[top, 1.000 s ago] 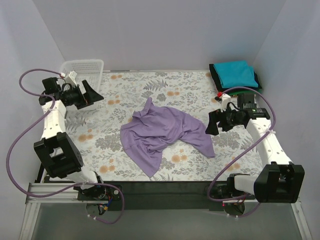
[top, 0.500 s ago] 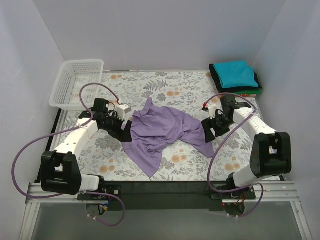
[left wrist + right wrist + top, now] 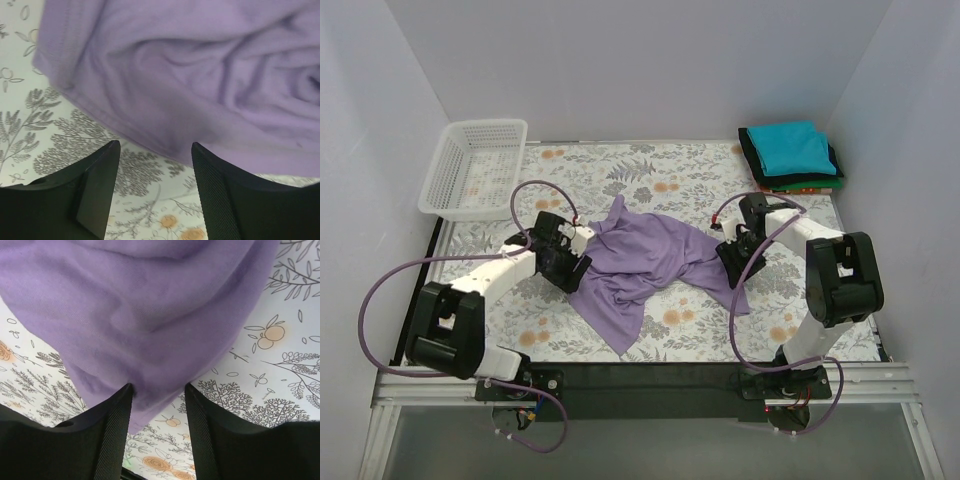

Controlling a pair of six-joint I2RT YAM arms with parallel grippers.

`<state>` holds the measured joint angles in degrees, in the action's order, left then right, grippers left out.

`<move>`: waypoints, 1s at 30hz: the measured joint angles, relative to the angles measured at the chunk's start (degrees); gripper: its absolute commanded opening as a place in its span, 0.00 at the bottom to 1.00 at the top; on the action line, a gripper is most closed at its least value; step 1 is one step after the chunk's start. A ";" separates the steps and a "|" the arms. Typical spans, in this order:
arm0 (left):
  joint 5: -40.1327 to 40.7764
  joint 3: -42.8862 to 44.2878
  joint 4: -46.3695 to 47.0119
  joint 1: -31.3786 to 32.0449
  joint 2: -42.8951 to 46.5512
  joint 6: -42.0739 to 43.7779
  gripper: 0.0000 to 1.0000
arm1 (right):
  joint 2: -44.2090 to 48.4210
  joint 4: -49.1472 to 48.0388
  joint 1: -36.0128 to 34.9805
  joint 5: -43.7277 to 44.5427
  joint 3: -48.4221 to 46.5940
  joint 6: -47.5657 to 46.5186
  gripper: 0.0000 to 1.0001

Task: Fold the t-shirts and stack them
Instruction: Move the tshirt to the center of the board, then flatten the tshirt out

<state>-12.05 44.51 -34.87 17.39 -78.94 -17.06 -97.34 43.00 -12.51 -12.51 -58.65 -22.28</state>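
Here, the purple shirt (image 3: pixel 650 262) is shown crumpled at mid-table on the floral cloth (image 3: pixel 660 170). Its long axis is laid roughly left to right and dips toward the near right corner. The stack (image 3: pixel 792 150) of folded shirts, teal uppermost, is seen well apart at the far right corner, and the basket (image 3: pixel 475 165) at the far left.

The decisive relation is that each end of the shirt is met by the arm on its own side. The left gripper (image 3: pixel 570 268) is set at the left edge and points right, into the cloth. In the left wrist view the left gripper (image 3: pixel 155 150) is parted. The hemmed edge of the shirt (image 3: pixel 200 75) is seen running diagonally just ahead of the fingers (image 3: pixel 100 190), with bare table directly between them. The right gripper (image 3: pixel 732 262) is placed over the narrow right-hand part of the shirt. In the right wrist view the right gripper (image 3: pixel 158 390) is likewise spread, and a bulging fold of the shirt (image 3: pixel 150 305) is seen reaching down into the gap. Nothing is clamped by either gripper.

The step in hand is judged to be a two-handed pinch of opposite ends, so that the shirt can be spread flat. The right side appears nearly bracketed. On the left a short further advance toward the hem is probably needed. Which sleeve or corner lies under each gripper cannot be told from the bunched cloth.
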 measured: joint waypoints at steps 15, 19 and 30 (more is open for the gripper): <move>14.56 15.08 10.16 -6.60 -21.70 -0.90 0.00 | -1.90 -0.83 2.16 4.04 -1.70 -0.63 0.01; 14.80 30.47 9.01 -12.28 -33.48 -1.49 0.00 | -4.07 -0.81 3.08 5.18 -4.76 -0.90 0.01; 3.04 38.25 -4.52 -15.96 -27.02 0.48 0.60 | 0.07 -0.52 3.93 6.05 -12.81 -4.59 0.53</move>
<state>-9.02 82.76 -39.40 1.43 -105.95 -16.58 -97.27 42.48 -8.58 -6.46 -71.46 -26.87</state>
